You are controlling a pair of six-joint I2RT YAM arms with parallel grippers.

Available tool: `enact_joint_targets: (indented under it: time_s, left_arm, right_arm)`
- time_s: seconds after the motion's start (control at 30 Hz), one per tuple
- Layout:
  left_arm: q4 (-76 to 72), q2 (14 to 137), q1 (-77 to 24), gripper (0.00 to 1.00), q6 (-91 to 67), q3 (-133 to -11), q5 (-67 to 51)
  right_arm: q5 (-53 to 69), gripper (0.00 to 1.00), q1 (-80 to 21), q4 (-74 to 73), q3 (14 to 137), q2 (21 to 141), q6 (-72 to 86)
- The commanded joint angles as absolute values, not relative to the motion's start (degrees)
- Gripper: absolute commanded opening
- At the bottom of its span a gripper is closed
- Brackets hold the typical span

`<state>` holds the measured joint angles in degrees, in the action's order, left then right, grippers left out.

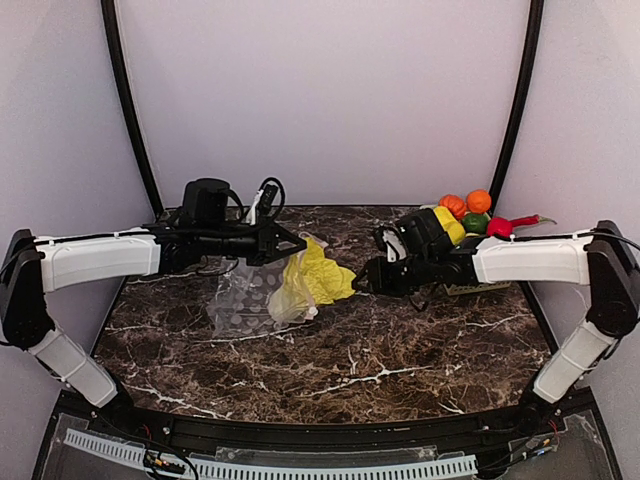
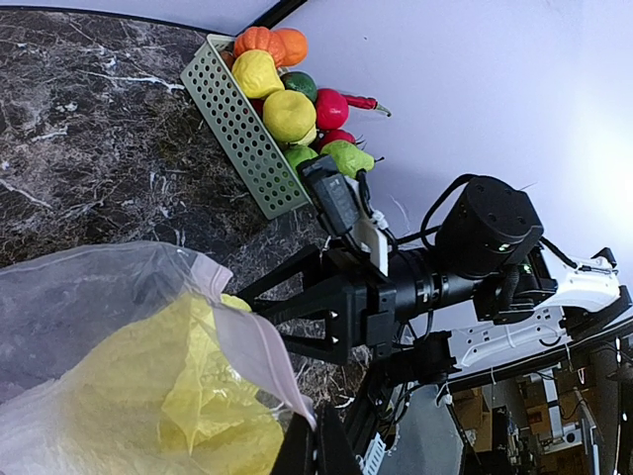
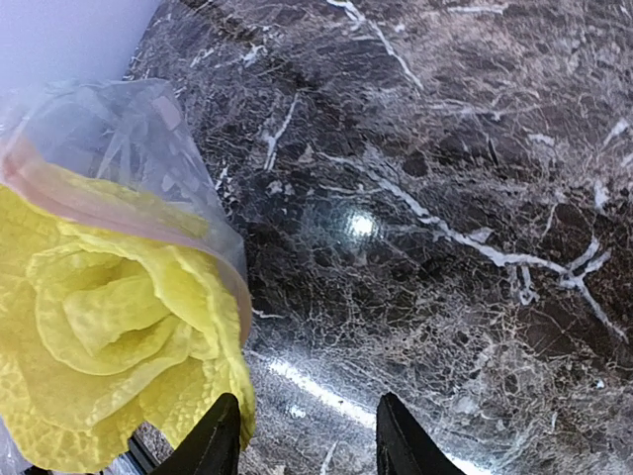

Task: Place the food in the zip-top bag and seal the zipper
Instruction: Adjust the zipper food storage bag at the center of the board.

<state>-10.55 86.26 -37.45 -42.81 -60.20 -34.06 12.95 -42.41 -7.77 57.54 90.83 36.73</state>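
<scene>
The clear dotted zip-top bag [image 1: 240,300] lies at mid-table, its mouth lifted toward the right. My left gripper [image 1: 297,243] is shut on the bag's pink zipper strip [image 2: 252,346], pinched between the fingers [image 2: 318,435]. The yellow cabbage [image 1: 312,278] sits in the bag's mouth, partly sticking out; it also shows in the left wrist view [image 2: 168,396] and the right wrist view [image 3: 99,327]. My right gripper [image 1: 360,280] is open just right of the cabbage, and a leaf touches its left finger [image 3: 220,440]. Lemon [image 2: 290,114], apple [image 2: 331,107] and pear [image 2: 346,156] lie in the basket.
The pale green mesh basket [image 2: 237,129] stands at the back right, behind my right arm, holding the other fruits and orange tomatoes [image 1: 478,200]. Dark marble tabletop [image 1: 380,360] stretches in front of both arms.
</scene>
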Motion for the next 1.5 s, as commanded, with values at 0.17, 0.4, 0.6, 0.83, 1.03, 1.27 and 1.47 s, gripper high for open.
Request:
enact_joint_targets:
  time_s: [0.17,0.4,0.6,0.83,1.03,1.27,1.47]
  left_arm:
    - [-10.1,83.1,-36.9,0.01,-41.8,-59.7,-35.5]
    - [-9.3,82.6,-36.8,0.01,-41.3,-59.6,-34.9]
    - [-9.3,82.8,-36.7,0.01,-41.3,-59.5,-35.0]
    - [-9.7,83.0,-36.6,0.01,-41.6,-60.0,-35.8]
    - [-9.7,82.9,-36.6,0.01,-41.6,-60.0,-36.8]
    - [-9.5,82.7,-36.6,0.01,-41.6,-59.7,-37.4]
    - [-9.9,83.0,-36.6,0.01,-41.8,-59.7,-37.8]
  right_arm:
    - [13.9,0.44,-41.4,-0.6,54.5,96.0,44.4]
    - [15.1,0.51,-38.8,1.7,51.8,94.7,47.0]
    - [15.0,0.62,-37.5,1.5,49.6,89.7,45.0]
    - [14.3,0.67,-36.2,0.3,49.3,89.7,43.8]
    - [18.6,0.62,-37.5,1.5,54.5,96.2,41.3]
    - [26.6,0.61,-40.6,5.1,60.7,101.1,37.9]
    - [30.7,0.59,-42.3,8.0,62.7,103.3,37.1]
